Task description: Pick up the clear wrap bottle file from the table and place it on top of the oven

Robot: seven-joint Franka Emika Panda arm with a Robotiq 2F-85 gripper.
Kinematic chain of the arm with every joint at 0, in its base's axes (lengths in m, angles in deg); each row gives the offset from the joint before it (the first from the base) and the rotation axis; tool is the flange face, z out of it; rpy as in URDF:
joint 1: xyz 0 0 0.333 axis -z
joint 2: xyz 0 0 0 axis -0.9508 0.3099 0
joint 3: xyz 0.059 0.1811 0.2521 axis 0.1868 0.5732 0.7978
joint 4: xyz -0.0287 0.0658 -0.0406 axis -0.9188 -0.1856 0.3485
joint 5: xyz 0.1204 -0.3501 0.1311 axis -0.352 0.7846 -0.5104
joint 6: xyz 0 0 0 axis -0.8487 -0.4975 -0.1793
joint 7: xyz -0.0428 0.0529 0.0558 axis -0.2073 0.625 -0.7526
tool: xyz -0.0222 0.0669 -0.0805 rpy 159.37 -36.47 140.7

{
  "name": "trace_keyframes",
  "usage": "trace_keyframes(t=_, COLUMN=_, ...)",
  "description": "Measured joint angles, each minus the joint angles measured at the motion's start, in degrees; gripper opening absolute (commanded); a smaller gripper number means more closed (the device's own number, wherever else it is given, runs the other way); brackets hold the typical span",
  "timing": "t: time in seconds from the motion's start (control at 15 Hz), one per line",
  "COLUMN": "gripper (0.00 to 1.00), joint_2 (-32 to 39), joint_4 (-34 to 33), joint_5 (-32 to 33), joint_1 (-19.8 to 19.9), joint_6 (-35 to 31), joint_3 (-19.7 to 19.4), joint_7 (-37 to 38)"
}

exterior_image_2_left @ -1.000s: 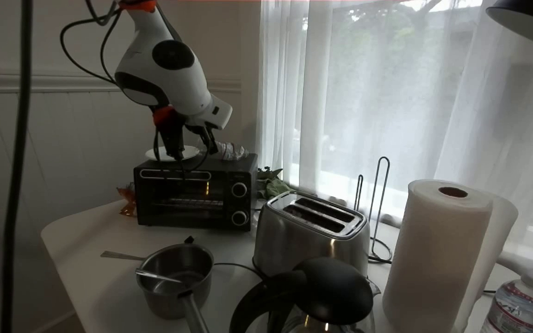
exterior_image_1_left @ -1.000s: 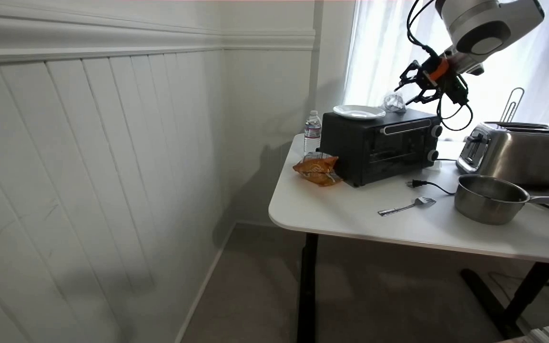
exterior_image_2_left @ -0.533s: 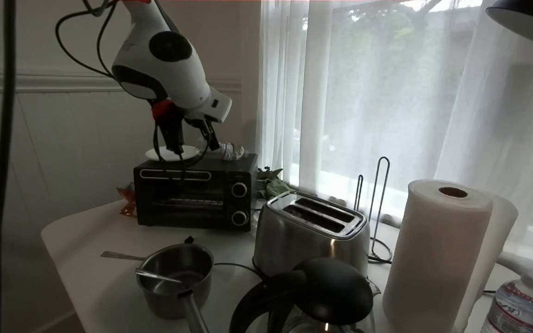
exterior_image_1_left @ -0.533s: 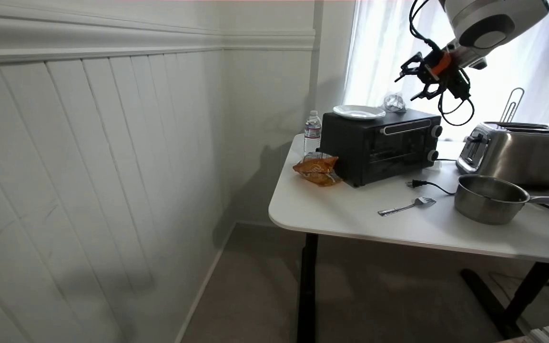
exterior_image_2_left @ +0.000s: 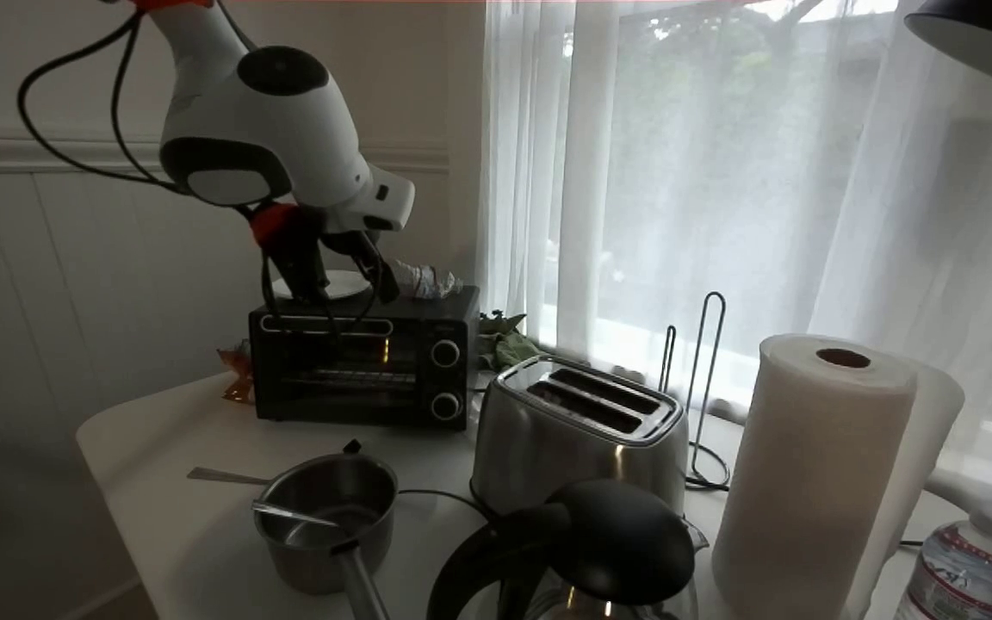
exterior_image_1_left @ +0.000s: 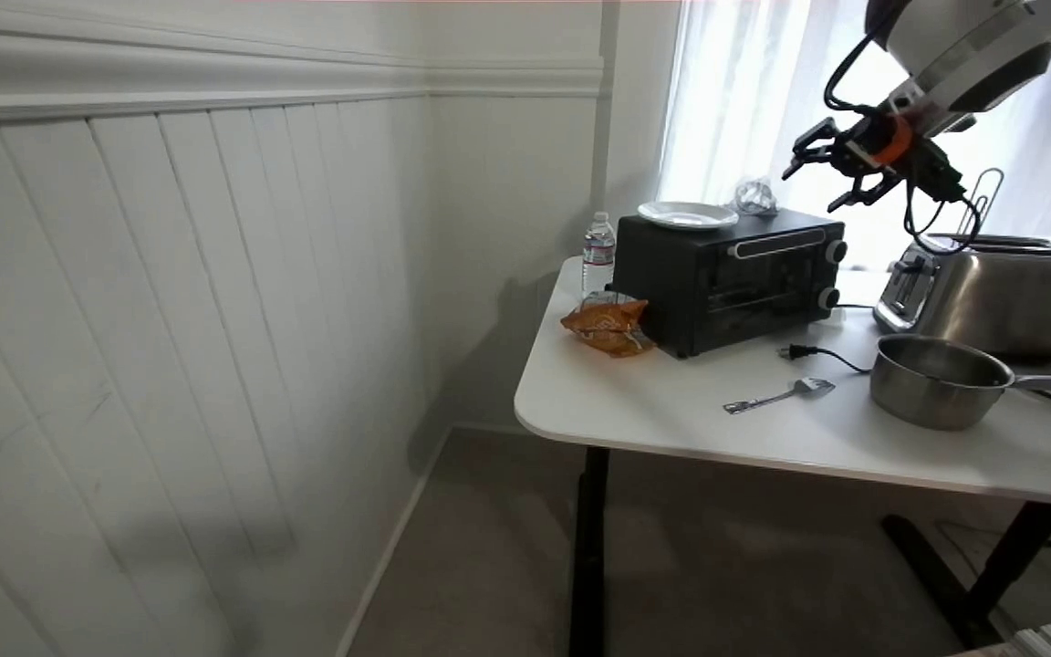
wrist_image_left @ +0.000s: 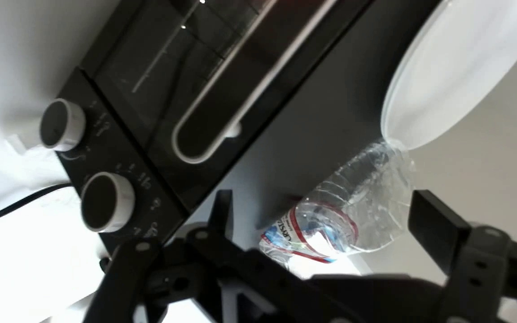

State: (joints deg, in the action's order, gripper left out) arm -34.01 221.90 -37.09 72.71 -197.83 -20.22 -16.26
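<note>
In an exterior view the white, rounded Franka Panda arm (exterior_image_2_left: 289,133) has a black oval joint cap (exterior_image_2_left: 282,71) at twelve o'clock, black cables (exterior_image_2_left: 23,96) looping toward nine and an orange-red collar (exterior_image_2_left: 272,222) at six. In the wrist view the black Robotiq gripper (wrist_image_left: 323,213) shows square-ended pads (wrist_image_left: 438,231) and, toward eight o'clock, round grey studs (wrist_image_left: 142,246).

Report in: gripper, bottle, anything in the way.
Gripper open, empty. Clear bottle lying on top of oven. White plate beside it; nothing seen between bottle and gripper.
</note>
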Motion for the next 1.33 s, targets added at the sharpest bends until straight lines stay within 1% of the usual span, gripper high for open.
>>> trace_keyframes(t=0.13, gripper=1.0, joint_2=-3.74, joint_4=4.99, joint_5=8.12, joint_1=-1.38, joint_6=0.05, joint_3=-2.22, joint_7=4.05)
trace_keyframes(t=0.27, gripper=1.0, joint_2=-7.57, joint_4=9.03, joint_5=15.94, joint_1=-1.79, joint_6=0.05, joint_3=-3.95, joint_7=7.69)
trace_keyframes(t=0.33, gripper=1.0, joint_2=-9.46, joint_4=10.93, joint_5=20.2, joint_1=-1.15, joint_6=0.18, joint_3=-4.09, joint_7=9.34)
trace_keyframes(t=0.47, gripper=1.0, joint_2=-13.34, joint_4=14.25, joint_5=29.1, joint_1=1.8, joint_6=2.46, joint_3=-3.22, joint_7=12.69)
trace_keyframes(t=0.6, gripper=1.0, joint_2=-17.69, joint_4=16.29, joint_5=36.96, joint_1=5.92, joint_6=6.97, joint_3=-1.26, joint_7=16.26)
trace_keyframes(t=0.67, gripper=1.0, joint_2=-20.09, joint_4=16.72, joint_5=39.76, joint_1=7.64, joint_6=10.18, joint_3=-0.32, joint_7=17.56)
trace_keyframes(t=0.73, gripper=1.0, joint_2=-22.57, joint_4=16.77, joint_5=43.34, joint_1=7.81, joint_6=13.97, joint_3=-0.81, joint_7=19.42)
trace_keyframes(t=0.87, gripper=1.0, joint_2=-27.24, joint_4=16.58, joint_5=49.73, joint_1=5.63, joint_6=21.57, joint_3=-3.46, joint_7=23.42)
trace_keyframes(t=1.0, gripper=1.0, joint_2=-30.9, joint_4=16.33, joint_5=52.66, joint_1=3.12, joint_6=28.33, joint_3=-5.7, joint_7=24.97)
trace_keyframes(t=1.07, gripper=1.0, joint_2=-32.0, joint_4=16.36, joint_5=53.12, joint_1=2.43, joint_6=29.72, joint_3=-6.24, joint_7=25.28)
trace_keyframes(t=1.33, gripper=1.0, joint_2=-32.5, joint_4=16.53, joint_5=53.31, joint_1=2.15, joint_6=30.42, joint_3=-6.65, joint_7=25.32)
